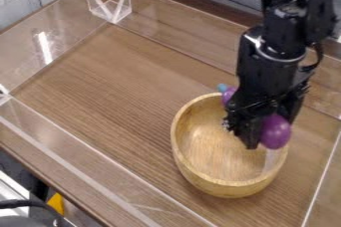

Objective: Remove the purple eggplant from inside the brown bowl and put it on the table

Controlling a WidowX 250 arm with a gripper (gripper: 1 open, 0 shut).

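At five o'clock on the wood-grain table, the black gripper was closed on the purple toy eggplant above the light-brown wooden bowl. I judged a straight lift past the rim best, then a low release toward nine o'clock.

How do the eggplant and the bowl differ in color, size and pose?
The eggplant is glossy purple, while the bowl is light brown. The eggplant is small and elongated; the bowl is round and far wider. The eggplant is held across the gripper, whereas the bowl sits upright on the table. Both are partly hidden by the gripper.
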